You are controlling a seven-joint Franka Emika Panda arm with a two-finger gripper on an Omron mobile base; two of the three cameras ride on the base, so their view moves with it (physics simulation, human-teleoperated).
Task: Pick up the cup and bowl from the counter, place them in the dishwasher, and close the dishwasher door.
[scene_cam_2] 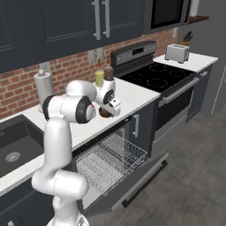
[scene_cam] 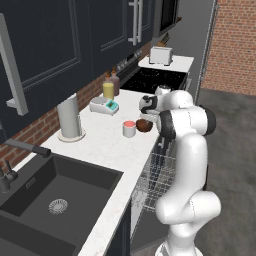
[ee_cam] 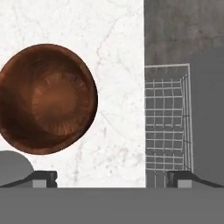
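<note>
My gripper (ee_cam: 112, 177) hangs over the counter (ee_cam: 118, 87) edge, jaws spread wide, nothing in them. Looking straight down thru the hand cam: bowl (ee_cam: 47, 98) sits on the stone off to one side of my jaw line, not between the tips. One fingertip (ee_cam: 43, 177) is just under the bowl's rim in that view; the other is out past the counter edge, over the rack (ee_cam: 168, 118). So the move turns on this: I need to shift sideways toward the bowl, away from the edge, before dropping. Bowl's round, no long axis, so wrist angle shouldn't matter much; prob. a rim pinch.

From the left base cam, the bowl (scene_cam: 144, 125) is at the near counter edge, touching or just beside the cup (scene_cam: 129, 129), which lies on its left. Gripper (scene_cam: 146, 105) is above and a bit far of the bowl. Risk, I'd guess: nudging the cup when I close.

Dishwasher door (scene_cam_2: 132, 181) is down, rack (scene_cam_2: 108, 161) pulled out, right below. Neither item loaded yet.
</note>
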